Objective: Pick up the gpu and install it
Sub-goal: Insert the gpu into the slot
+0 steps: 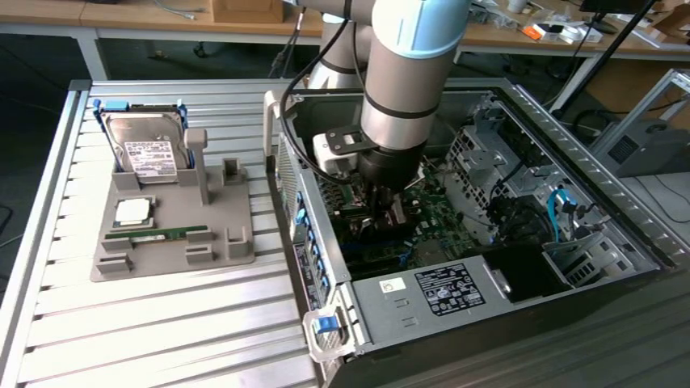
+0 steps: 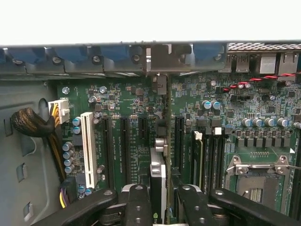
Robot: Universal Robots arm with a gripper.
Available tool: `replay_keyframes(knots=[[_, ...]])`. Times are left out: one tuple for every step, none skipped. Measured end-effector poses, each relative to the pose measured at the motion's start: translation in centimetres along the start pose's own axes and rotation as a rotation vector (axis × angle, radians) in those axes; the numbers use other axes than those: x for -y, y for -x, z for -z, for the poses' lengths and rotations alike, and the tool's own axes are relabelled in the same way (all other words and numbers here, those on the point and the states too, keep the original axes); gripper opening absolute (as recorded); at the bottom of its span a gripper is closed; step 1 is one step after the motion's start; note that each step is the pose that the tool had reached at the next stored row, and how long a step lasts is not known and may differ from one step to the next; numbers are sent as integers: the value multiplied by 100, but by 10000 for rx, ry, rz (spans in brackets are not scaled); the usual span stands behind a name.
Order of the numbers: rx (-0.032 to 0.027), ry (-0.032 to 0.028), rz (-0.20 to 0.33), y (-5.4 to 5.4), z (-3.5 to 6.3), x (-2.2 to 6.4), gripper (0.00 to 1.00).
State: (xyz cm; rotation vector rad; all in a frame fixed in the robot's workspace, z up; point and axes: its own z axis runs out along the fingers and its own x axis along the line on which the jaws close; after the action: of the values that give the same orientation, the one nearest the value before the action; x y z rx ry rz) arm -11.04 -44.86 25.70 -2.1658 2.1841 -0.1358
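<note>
GPU (image 2: 159, 186) stands on edge between the gripper (image 2: 160, 207) fingers, which are part closed on it, inside the open computer case (image 1: 453, 295) just above the motherboard (image 2: 127, 136). Black expansion slots (image 2: 124, 143) and a white slot (image 2: 87, 150) flank it closely. It shows as a thin dark edge with silver metal parts. Beyond stand blue slot clips (image 2: 113, 52), and off on the table a grey tray (image 1: 173, 242) with the hard drive (image 1: 145, 145).
</note>
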Motion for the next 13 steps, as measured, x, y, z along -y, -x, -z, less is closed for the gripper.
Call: replay_keyframes(knots=[[-1, 0, 0, 0, -1, 0, 27], [-2, 0, 1, 1, -2, 0, 27], [-2, 1, 0, 1, -5, 0, 27], [0, 0, 0, 1, -10, 0, 27], [-1, 0, -1, 1, -15, -1, 27], [-3, 2, 1, 1, -20, 0, 27], [-5, 2, 1, 1, -27, -1, 27], [-6, 2, 1, 1, -32, -1, 27], [-5, 2, 2, 0, -34, -2, 27], [-5, 2, 1, 1, -35, -2, 27], [-1, 0, 0, 1, -36, -2, 27], [0, 0, 0, 1, -37, -2, 27], [20, -10, -3, 4, -45, -2, 27]])
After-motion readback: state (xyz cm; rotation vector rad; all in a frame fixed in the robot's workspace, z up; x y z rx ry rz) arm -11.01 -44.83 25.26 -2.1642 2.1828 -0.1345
